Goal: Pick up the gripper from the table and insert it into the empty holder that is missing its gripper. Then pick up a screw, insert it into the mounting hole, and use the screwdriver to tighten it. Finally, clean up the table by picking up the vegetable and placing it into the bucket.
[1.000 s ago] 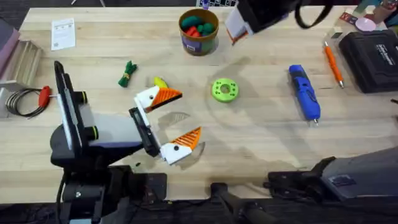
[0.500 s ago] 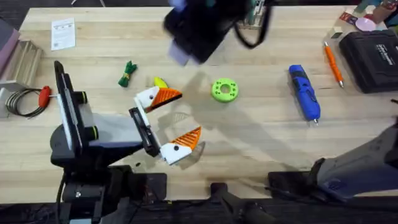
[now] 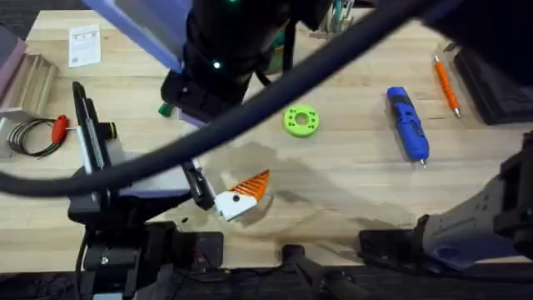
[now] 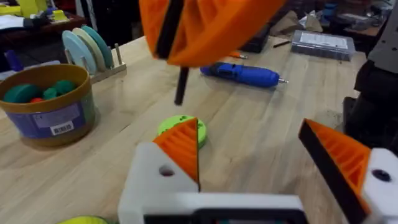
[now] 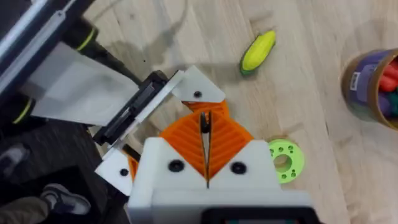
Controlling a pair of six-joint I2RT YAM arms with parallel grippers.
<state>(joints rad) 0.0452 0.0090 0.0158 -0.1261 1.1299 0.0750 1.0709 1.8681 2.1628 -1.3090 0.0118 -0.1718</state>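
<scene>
Wood tabletop (image 3: 350, 125), cluttered. R tool (image 5: 205, 121) hangs right over L tool (image 4: 245, 127), pads clamped on thin black rod (image 4: 180, 87), prob. the screw, aimed at holder (image 5: 196, 90) hole beneath. L tool spread wide, presenting its mounts. Beyond it: screwdriver (image 3: 407, 123), bucket (image 4: 46, 102). Vegetable (image 5: 258, 51) lies just past holder.

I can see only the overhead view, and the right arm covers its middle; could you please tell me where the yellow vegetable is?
Observer: The yellow vegetable lies on the table, outside the bucket.
Operator: Thank you. Is the right gripper open?
Observer: No. The right gripper has its orange fingers pressed together, above a white mount of the left gripper.
</scene>
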